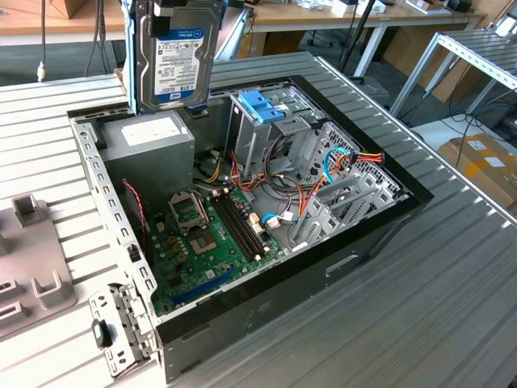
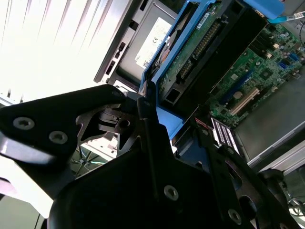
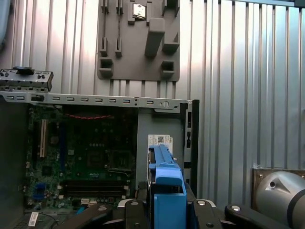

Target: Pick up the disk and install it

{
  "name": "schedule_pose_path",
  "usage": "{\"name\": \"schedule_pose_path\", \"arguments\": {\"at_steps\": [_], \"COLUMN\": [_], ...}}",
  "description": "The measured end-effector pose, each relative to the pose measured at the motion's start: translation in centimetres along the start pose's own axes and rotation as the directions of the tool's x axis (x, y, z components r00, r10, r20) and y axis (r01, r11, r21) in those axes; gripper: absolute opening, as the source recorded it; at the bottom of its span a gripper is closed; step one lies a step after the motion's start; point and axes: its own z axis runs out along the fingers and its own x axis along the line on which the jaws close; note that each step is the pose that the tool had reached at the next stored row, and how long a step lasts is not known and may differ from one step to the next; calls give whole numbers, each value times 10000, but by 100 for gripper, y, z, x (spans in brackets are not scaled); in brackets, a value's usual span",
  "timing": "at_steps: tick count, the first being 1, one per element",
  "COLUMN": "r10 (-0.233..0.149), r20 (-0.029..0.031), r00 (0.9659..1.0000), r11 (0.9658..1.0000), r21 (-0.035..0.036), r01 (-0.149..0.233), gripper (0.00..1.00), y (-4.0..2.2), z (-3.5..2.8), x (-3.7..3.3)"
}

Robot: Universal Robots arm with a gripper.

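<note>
In the first wrist view the gripper (image 3: 166,206) has its black fingers closed narrowly on either side of the blue carrier of the disk (image 3: 166,174), which sticks out from between them; the second wrist view shows the same clamp, with the drive's green circuit board and connector edge facing the camera. In the exterior view the disk hangs upright at the top of the frame, toward the exterior view's left, label side to the camera and blue frame along its edges, clear of everything beneath. Just below it in the frame sits the grey power supply (image 1: 149,145), in a corner of the open black computer case (image 1: 380,234). The green motherboard (image 1: 206,242) fills the case floor at centre frame. Toward the exterior view's right stands the grey drive cage (image 1: 250,141), topped by a light-blue bracket (image 1: 262,105), with red, orange and blue cables beside it. The case lies on a ribbed metal table (image 1: 452,315); a grey fixture plate (image 1: 32,283) lies at lower left
</note>
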Motion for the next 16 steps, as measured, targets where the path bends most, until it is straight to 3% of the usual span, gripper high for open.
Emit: {"name": "schedule_pose_path", "arguments": {"at_steps": [16], "r10": [0], "r20": [0], "r00": [10000], "r11": [10000], "r21": [0], "r01": [0], "gripper": [37], "y": [-6], "z": [-3], "x": [47]}}
